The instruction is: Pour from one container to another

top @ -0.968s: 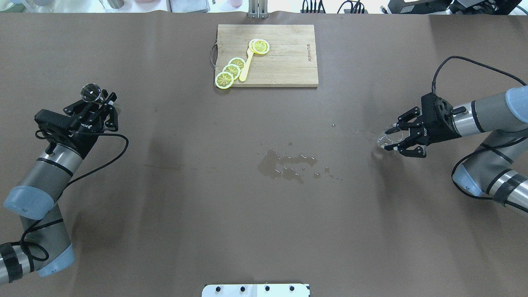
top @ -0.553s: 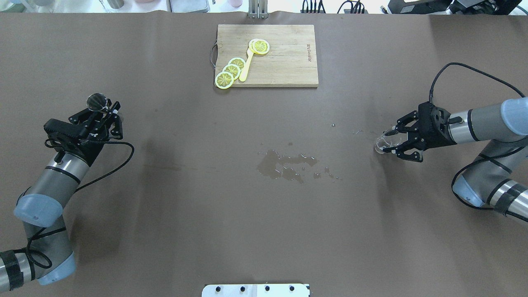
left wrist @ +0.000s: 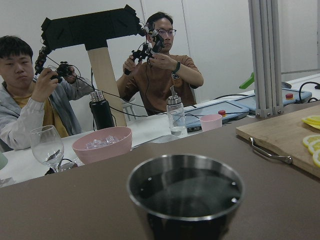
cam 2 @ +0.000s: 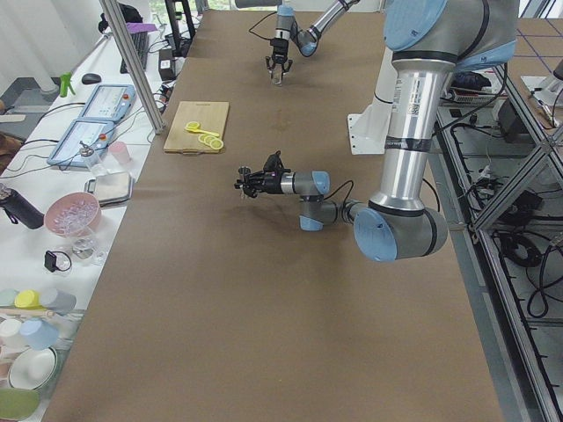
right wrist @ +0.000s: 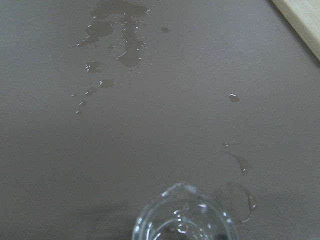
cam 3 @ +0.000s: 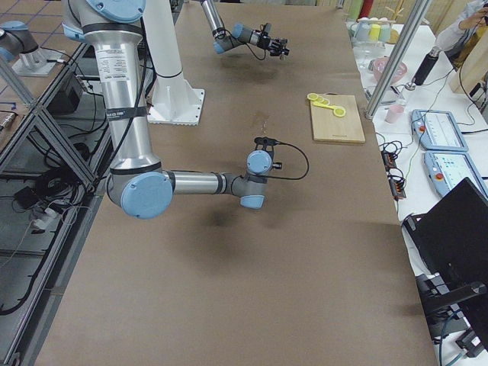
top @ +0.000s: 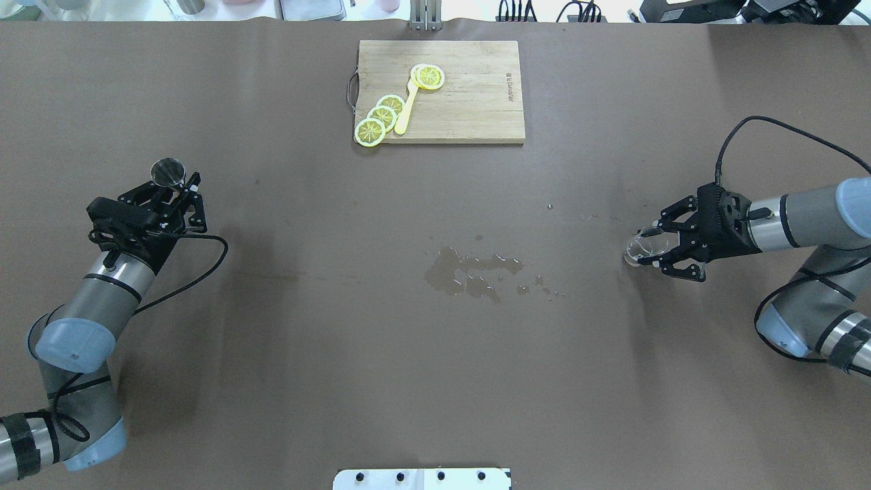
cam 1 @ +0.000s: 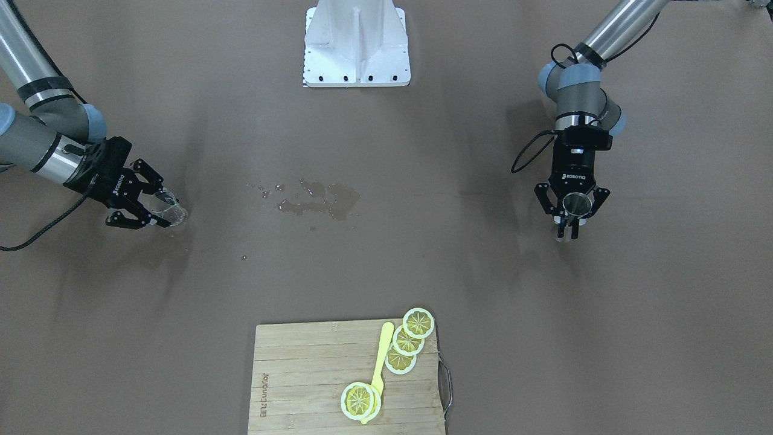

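Note:
A steel cup [top: 167, 172] of dark liquid is clamped upright in my left gripper [top: 169, 185] at the table's left side, low over the surface. It fills the bottom of the left wrist view as the steel cup [left wrist: 185, 200]. A clear glass cup [top: 639, 246] sits tilted in my right gripper [top: 652, 246], which is shut on it at the table's right side. In the front-facing view the glass cup [cam 1: 172, 212] is on the left and the steel cup [cam 1: 578, 204] on the right. The glass's rim [right wrist: 185, 217] shows at the bottom of the right wrist view.
A puddle of spilled liquid [top: 469, 272] lies mid-table, with droplets [right wrist: 235, 97] trailing toward the glass. A wooden cutting board [top: 476, 102] with lemon slices [top: 381, 119] and a yellow spoon sits at the far edge. Operators and dishes stand beyond the table.
My left gripper lowered the steel cup a little. My right gripper shifted a little nearer with the glass.

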### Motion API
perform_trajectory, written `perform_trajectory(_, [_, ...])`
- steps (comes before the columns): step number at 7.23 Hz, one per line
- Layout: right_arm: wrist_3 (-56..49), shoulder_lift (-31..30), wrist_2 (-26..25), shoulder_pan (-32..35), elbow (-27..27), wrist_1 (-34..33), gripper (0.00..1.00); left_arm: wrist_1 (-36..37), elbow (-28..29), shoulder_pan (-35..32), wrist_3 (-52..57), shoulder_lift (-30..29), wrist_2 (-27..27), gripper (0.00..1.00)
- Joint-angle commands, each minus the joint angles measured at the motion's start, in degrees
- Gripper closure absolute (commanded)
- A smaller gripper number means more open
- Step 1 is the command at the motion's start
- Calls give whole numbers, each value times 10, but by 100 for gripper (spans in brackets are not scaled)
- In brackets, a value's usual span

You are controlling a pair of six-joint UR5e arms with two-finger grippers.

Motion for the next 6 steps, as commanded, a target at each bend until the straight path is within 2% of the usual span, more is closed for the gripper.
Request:
perform_trajectory(1, [0, 1, 1, -2, -5, 0, 100, 25, 1, 1, -15, 0, 1, 100])
perform_trajectory(2, [1, 2, 1, 1, -5, -5, 79, 34, 1, 1, -34, 1, 10, 100])
perform_trajectory(3, [8, 4, 1, 3, -5, -5, 1, 43, 1, 4, -37, 1, 20, 100])
perform_trajectory(6, [8, 5, 4, 5, -4, -5, 0, 44, 1, 9, -43, 2, 28, 100])
